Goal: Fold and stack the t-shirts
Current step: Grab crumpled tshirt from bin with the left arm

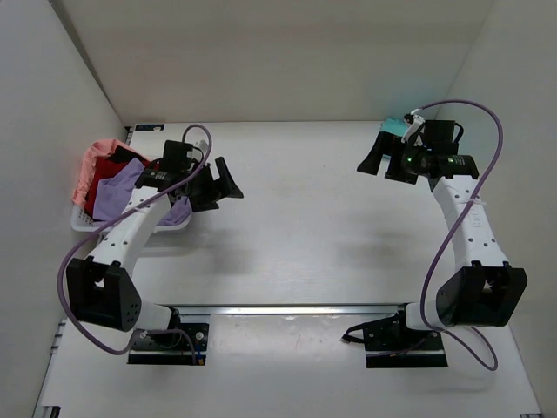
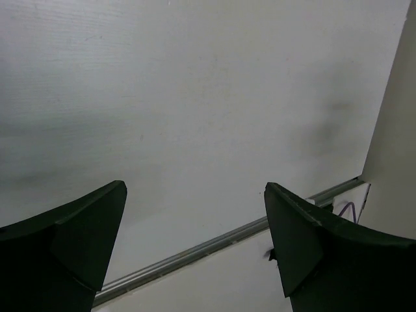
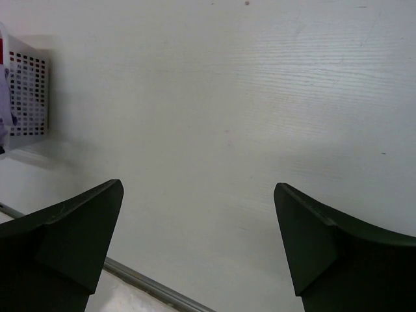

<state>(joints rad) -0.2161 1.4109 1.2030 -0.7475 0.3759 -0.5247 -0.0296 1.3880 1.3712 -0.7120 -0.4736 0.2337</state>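
A salmon-pink t-shirt point(image 1: 90, 158), a red t-shirt point(image 1: 109, 171) and a lavender-purple t-shirt point(image 1: 115, 195) lie crumpled in the white lattice basket point(image 1: 81, 224) at the table's left edge. A bit of teal t-shirt point(image 1: 395, 126) shows at the back right, mostly hidden behind the right wrist. My left gripper point(image 1: 222, 193) is open and empty just right of the basket; its wrist view point(image 2: 195, 186) shows bare table, the metal rail and a wall. My right gripper point(image 1: 379, 167) is open and empty above the table at the back right, as its wrist view point(image 3: 198, 185) also shows.
White walls close in the table on the left, back and right. A metal rail point(image 1: 287, 309) runs across the table in front of the arm bases. The basket's lattice wall point(image 3: 27, 94) shows at the far left of the right wrist view.
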